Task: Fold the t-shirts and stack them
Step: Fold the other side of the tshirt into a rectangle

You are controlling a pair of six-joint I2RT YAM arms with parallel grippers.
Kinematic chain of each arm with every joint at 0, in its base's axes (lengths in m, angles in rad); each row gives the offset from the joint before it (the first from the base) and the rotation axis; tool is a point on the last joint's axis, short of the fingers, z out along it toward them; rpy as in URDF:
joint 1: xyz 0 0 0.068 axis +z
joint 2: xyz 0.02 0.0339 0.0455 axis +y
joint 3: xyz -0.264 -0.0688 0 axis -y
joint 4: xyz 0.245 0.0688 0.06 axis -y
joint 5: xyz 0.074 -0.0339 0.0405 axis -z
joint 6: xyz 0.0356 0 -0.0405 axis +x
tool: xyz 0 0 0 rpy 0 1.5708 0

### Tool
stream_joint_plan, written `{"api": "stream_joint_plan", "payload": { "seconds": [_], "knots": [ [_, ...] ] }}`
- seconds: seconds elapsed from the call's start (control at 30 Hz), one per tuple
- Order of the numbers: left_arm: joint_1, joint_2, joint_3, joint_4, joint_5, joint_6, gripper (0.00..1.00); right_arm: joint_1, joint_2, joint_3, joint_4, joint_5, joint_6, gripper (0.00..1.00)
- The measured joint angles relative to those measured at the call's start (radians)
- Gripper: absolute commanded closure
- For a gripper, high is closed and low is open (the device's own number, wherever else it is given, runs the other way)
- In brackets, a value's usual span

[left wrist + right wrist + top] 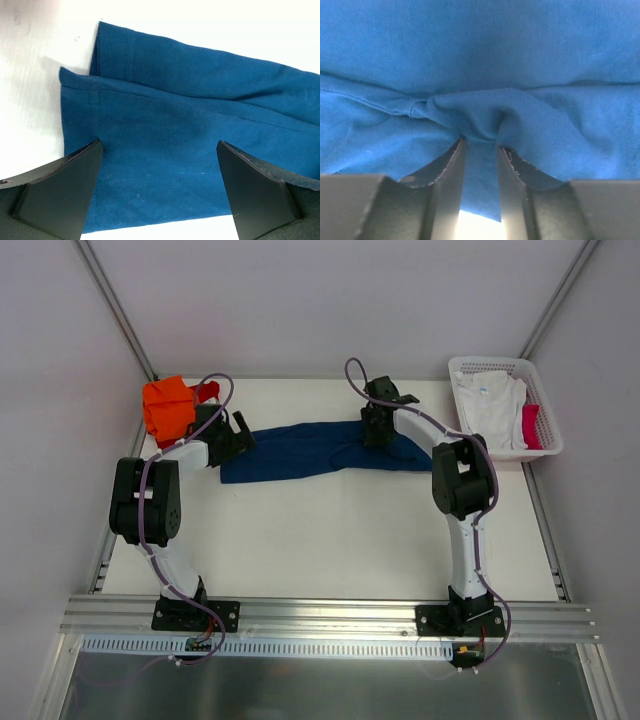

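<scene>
Far left corner of the table (330,540): orange tee (165,408) in a bunched heap, red cloth (208,392) showing just behind it. Neither lies flat, so there is no tidy stack yet.

Left gripper (157,185): jaws spread wide, holding nothing, poised over the left end of the navy tee (300,452). My wrist view shows two stitched hems there. The layers are offset, the upper edge set back from the lower.

Navy tee runs as a long band across the far middle of the table, between my two grippers. No print shows from above.

Right gripper (480,142): down on the right part of the band. A tuck of cloth sits between my fingers, which stand narrowly apart, and the cloth puckers at the tips. Whether they pinch it or only straddle it, I cannot tell.

Risks, as I judge them:
- If the right side pulls while the left end lies free, the whole band may drag rightward and the offset layers slip further apart.
- If the left closes where it is, it may catch only the top layer, and the fold would open.
- The pucker at the right could set a crease.

Basket (490,362), far right: white tee (490,405) crumpled inside, pink cloth (531,426) by its right wall. Both are unfolded.
</scene>
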Motion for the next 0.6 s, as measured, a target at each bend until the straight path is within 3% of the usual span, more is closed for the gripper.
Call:
{"api": "stream_joint_plan", "payload": {
  "seconds": [0.6],
  "knots": [
    [0.000,0.000,0.000,0.000,0.022,0.000,0.01,-0.058,0.012,0.070,0.001,-0.011,-0.016,0.67]
  ]
}}
